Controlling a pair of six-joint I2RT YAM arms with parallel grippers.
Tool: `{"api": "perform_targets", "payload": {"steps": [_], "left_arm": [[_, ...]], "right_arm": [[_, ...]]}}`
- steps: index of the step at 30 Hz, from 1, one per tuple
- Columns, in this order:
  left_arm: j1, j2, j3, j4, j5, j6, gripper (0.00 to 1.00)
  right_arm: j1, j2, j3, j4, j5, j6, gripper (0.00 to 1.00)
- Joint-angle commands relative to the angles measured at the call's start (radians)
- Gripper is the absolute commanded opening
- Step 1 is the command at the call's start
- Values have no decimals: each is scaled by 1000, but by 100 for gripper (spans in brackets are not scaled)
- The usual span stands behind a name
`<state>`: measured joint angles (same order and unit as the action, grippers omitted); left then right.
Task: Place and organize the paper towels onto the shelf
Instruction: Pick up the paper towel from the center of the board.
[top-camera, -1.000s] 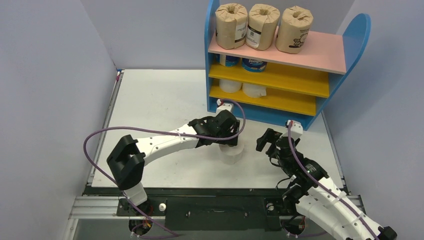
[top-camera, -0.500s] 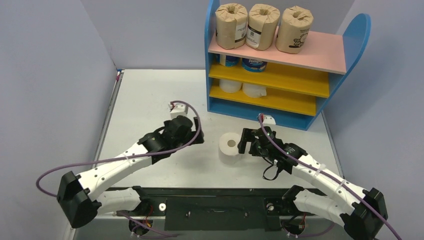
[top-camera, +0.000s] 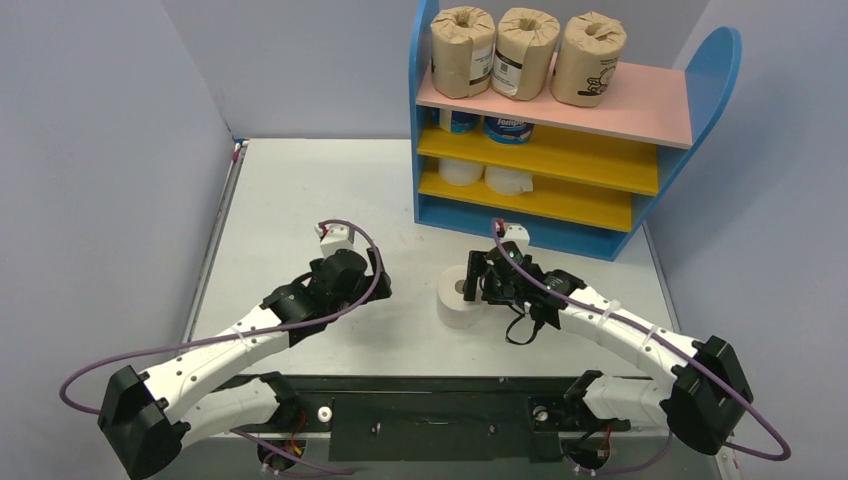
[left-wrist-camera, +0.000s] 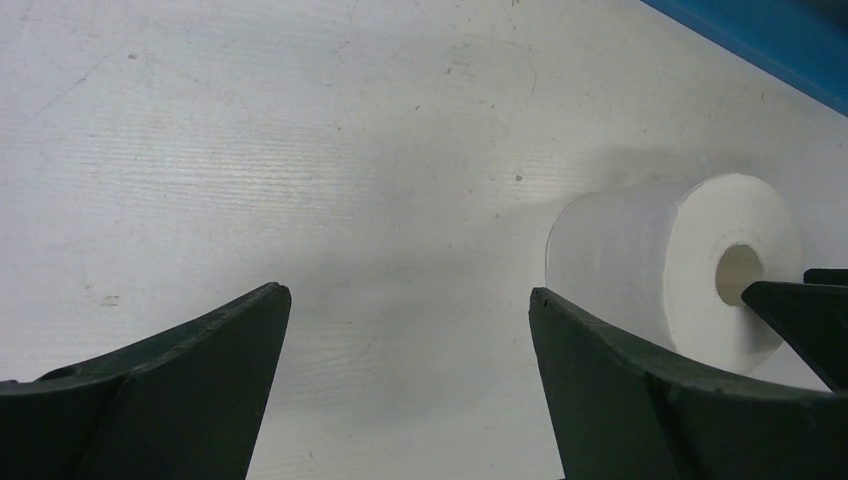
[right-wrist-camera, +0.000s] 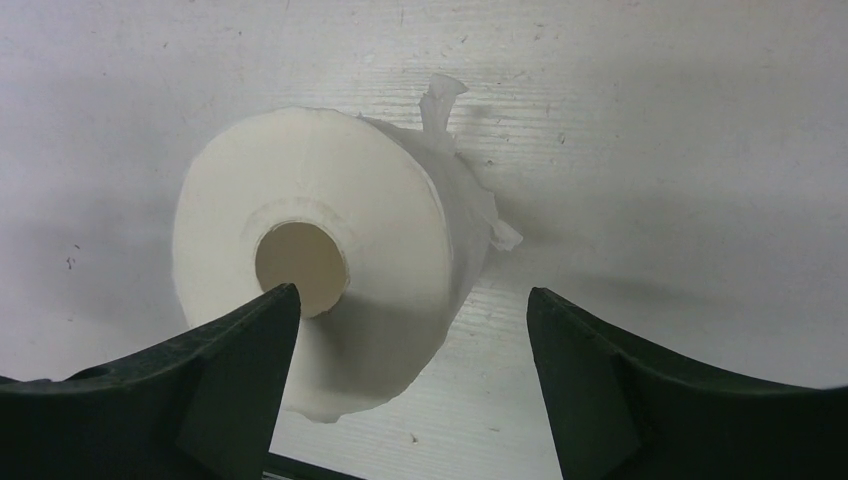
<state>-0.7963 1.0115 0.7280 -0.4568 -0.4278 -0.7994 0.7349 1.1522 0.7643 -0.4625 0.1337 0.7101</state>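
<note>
- The loose white roll (top-camera: 458, 305) stands on end on the bench (top-camera: 300, 190), a little toward 6 o'clock from the bench's middle. Its long axis is vertical and its hollow core opens straight up.
- A torn tail of paper sticks out from the roll's side, seen in the right wrist view (right-wrist-camera: 440, 95).
- The right jaws come in from the roll's 3 o'clock side and are spread wide with nothing clamped. One finger (right-wrist-camera: 200, 380) sits over the top face at the edge of the core, and the other (right-wrist-camera: 640, 380) is out past the roll's side. I cannot tell whether either one touches the paper.
- The left jaws are at the roll's 9 o'clock, well apart from it. They gape wide over bare bench and hold nothing.
- The shelf (top-camera: 715, 70) stands at the bench's 1 o'clock corner.
- Three brown-wrapped rolls (top-camera: 527, 50) stand upright in a row on the pink top board (top-camera: 640, 105), cores up.
- Two blue-and-white rolls (top-camera: 508, 128) sit at the 9 o'clock end of the middle yellow board (top-camera: 600, 160).
- Two plain white rolls (top-camera: 508, 180) sit at the same end of the lower yellow board (top-camera: 590, 205).
</note>
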Motion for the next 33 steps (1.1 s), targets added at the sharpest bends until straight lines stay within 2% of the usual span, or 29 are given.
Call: {"api": "perform_targets", "payload": {"steps": [1, 10, 21, 26, 33], "left_arm": [[6, -31, -8, 60, -12, -7, 88], [7, -54, -37, 94, -15, 11, 89], [7, -38, -49, 154, 19, 25, 89], [8, -45, -48, 216, 30, 25, 88], [6, -7, 3, 324, 63, 29, 88]], "right_arm": [[4, 32, 45, 25, 25, 0, 77], [-13, 62, 53, 45, 20, 17, 65], [-40, 69, 59, 39, -1, 30, 37], [-60, -19, 63, -18, 32, 42, 27], [-192, -221, 139, -210, 110, 6, 26]]}}
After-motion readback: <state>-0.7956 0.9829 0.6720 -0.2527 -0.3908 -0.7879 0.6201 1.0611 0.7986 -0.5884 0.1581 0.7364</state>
